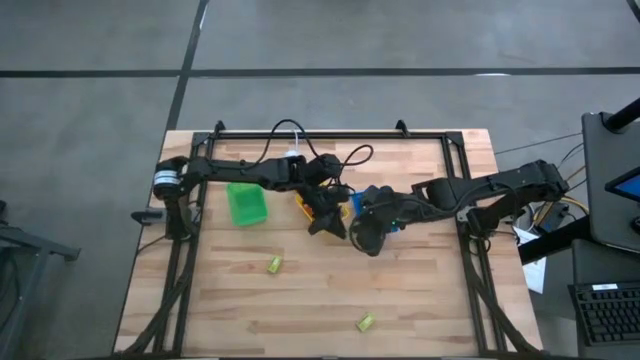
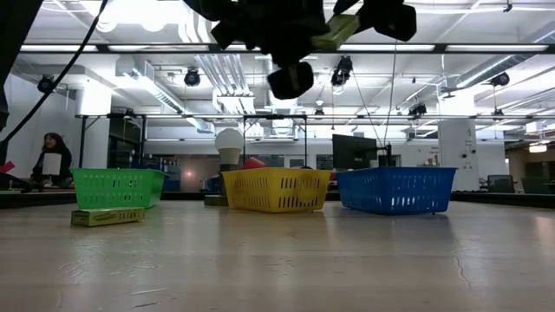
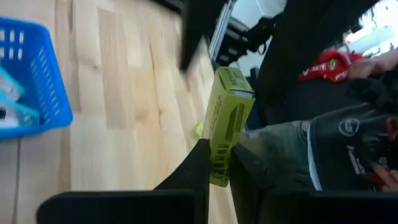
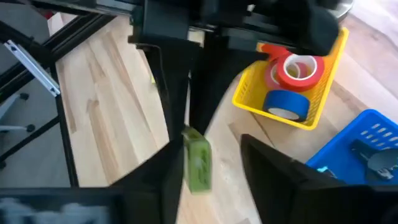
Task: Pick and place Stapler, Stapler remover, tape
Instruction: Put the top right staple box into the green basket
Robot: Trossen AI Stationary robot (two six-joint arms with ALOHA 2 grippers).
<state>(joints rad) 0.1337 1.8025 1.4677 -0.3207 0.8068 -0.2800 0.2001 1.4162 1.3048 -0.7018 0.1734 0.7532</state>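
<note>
- The left gripper pinches a small green box, apparently a staple box, by its lower end. The box hangs in the air above the middle of the surface, just at 6 o'clock from the yellow basket.
- Handling, judged: the box is light, stiff cardboard with smooth faces. A hold across the two broad flat faces, near the middle, is likely to resist slipping and tilting better than an end hold.
- The right gripper is spread and holds nothing. It hovers just at 3 o'clock from the left gripper, with the box seen between its fingers from above.
- Count, baskets: three, one green, one yellow, one blue.
- Count, green boxes: two on view from above. One more is held, one lies at 6 o'clock from the green basket, one lies near the surface's 6 o'clock edge.
- Count, tape: one blue roll and one red roll are clear in the yellow basket. A further reddish one behind them cannot be confirmed.
</note>
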